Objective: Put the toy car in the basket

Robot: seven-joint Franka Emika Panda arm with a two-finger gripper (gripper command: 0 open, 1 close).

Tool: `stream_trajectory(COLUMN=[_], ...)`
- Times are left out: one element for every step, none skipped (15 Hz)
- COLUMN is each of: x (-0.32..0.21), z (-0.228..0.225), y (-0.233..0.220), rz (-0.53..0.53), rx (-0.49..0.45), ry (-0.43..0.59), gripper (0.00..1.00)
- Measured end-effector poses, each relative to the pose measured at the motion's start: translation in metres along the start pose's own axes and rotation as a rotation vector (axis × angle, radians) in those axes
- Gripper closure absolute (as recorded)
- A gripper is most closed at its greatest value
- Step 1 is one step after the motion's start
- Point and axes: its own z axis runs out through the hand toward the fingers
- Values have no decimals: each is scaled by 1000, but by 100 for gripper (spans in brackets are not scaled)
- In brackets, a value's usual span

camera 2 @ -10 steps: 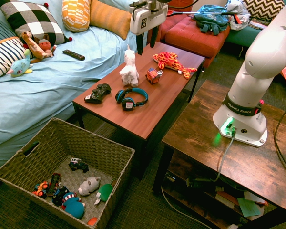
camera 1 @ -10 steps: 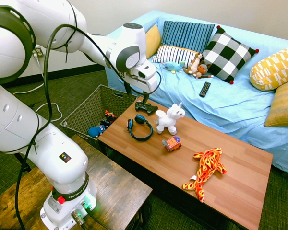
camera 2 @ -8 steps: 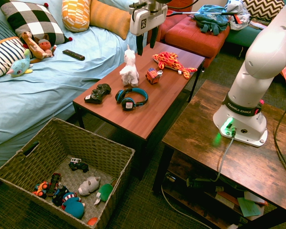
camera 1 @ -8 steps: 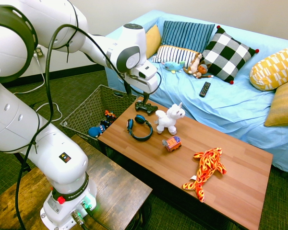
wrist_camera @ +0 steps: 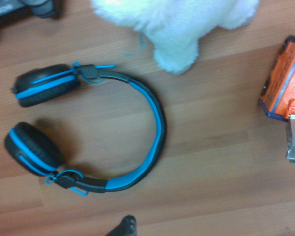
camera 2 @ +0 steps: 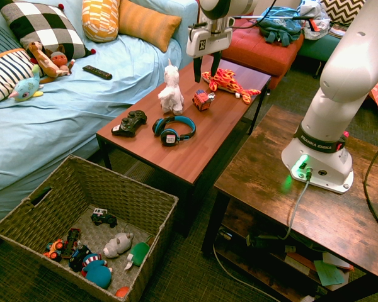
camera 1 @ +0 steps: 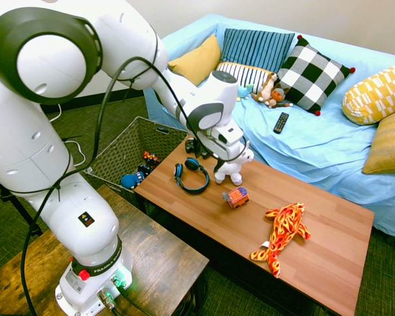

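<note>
— Wooden table (camera 2: 176, 157) by the sofa; where's the toy car (camera 2: 203, 99)?
— On it, at the unicorn's (camera 2: 171, 93) three o'clock, outside the basket (camera 2: 82, 189).
— Gripper (camera 2: 206, 70)?
— Fingers apart, empty, above the headphones.

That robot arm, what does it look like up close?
The arm is glossy white with rounded segments and dark grey rings at the joints, and a black cable loops along it. Its base reads "FRANKA EMIKA". The gripper has a white body with a small printed square and two dark fingers.
</note>
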Motion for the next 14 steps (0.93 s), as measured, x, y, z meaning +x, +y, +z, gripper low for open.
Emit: stream_trajectory(x=[13,31,51,68,82,92,99,105,110,116,121,128,134,140], z=[11,22,30,39,50,61,73,86,98,108,117,124,129,133], y=[1,2,2,2,1,-1,-3,-3,-2,-1,-2,-3,-7,-14], rz=[28,59,87,109,127,140,146,154,166,179,194,206,207,202], rx=[-2,-2,-3,-5,-8,-15,-28,-43,-57,-72,-83,-92,-95,-97], ry=[1,-1,-6,-12,-19,-27,-33,-41,-48,-53,-57,-56,-49,-49], gripper=[0,0,0,0,0,0,0,0,0,0,0,0,0,0])
